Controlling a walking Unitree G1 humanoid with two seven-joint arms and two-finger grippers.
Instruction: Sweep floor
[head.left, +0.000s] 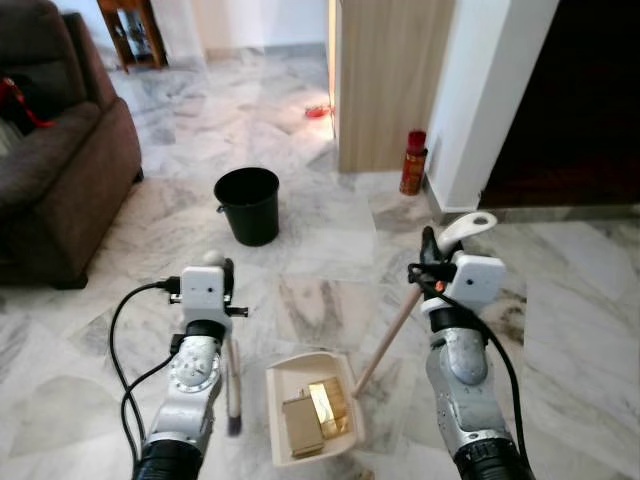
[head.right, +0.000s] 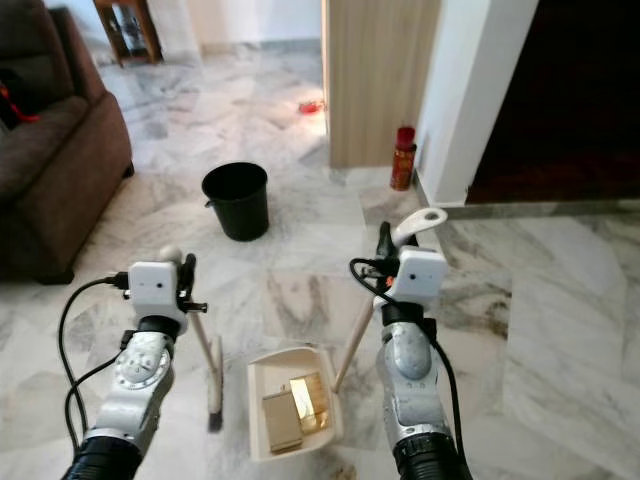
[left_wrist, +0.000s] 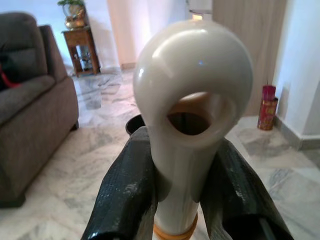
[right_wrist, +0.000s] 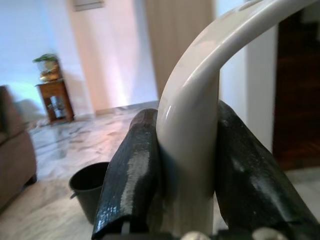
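Note:
My left gripper (head.left: 220, 268) is shut on the cream looped top of a short broom (left_wrist: 192, 100). The broom's stick runs down to dark bristles (head.left: 235, 422) on the marble floor. Shut on the curved cream handle (right_wrist: 192, 115) is my right gripper (head.left: 432, 252). From that handle a wooden stick (head.left: 388, 337) slants down to a cream dustpan (head.left: 285, 378) resting on the floor between my arms. Two gold-brown packets (head.left: 318, 412) lie inside the pan.
A black bucket (head.left: 247, 205) stands on the floor ahead. A brown sofa (head.left: 55, 170) is at the left. A wooden panel (head.left: 390, 80), a red can (head.left: 413, 163) and a white wall corner (head.left: 485, 100) stand ahead right. A small red scrap (head.left: 317, 112) lies farther back.

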